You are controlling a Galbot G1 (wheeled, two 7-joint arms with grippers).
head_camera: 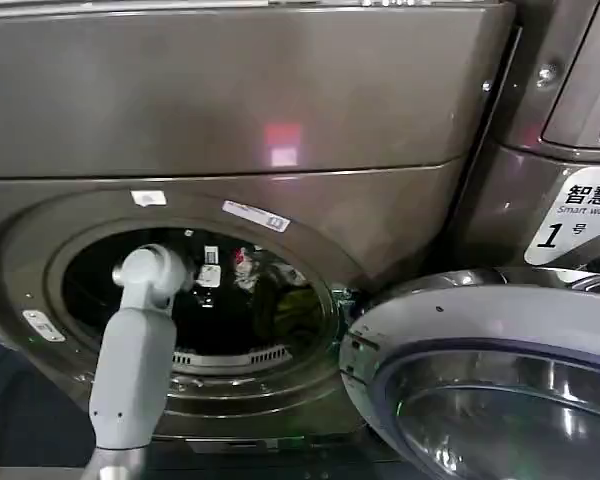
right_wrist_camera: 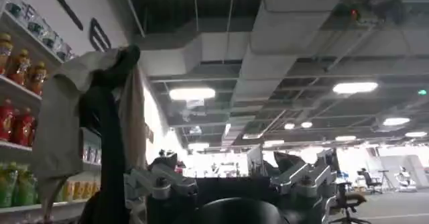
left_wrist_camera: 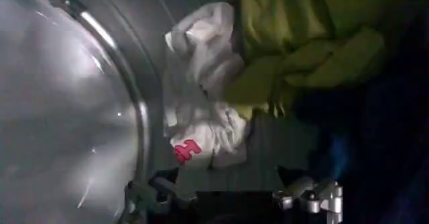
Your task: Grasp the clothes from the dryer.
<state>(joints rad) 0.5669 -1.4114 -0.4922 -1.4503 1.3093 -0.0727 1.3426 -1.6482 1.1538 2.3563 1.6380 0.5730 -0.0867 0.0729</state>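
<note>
Reaching into the dryer with our left arm: forearm goes through the round opening, wrist inside the drum. Door hangs open to the right of the opening.

Step in hand: approach, no grasp yet.

Clothes sit in a heap inside the drum:
- white piece with red print, nearest the drum wall
- yellow-green piece, touching the white one and partly over it
- dark navy fabric on the far side of the heap, hard to separate from shadow

In the head view we catch a bit of white and red deep in the opening, past the wrist.

Left tool: fingers spread wide, nothing between them. White piece lies just ahead of the gap, not touching either finger as far as we can tell.

Right tool is outside the dryer, pointing up at the ceiling, fingers apart. Grey-beige cloth hangs beside one finger. It is not pinched, so that tool is not gripping anything.

Next move, our read:
- push left tool forward until fabric sits between the fingers
- aim at the white/yellow-green seam to catch more than one layer
- close, then pull back through the opening

Risk: soft heap, so we may pinch just one loose fold.
</note>
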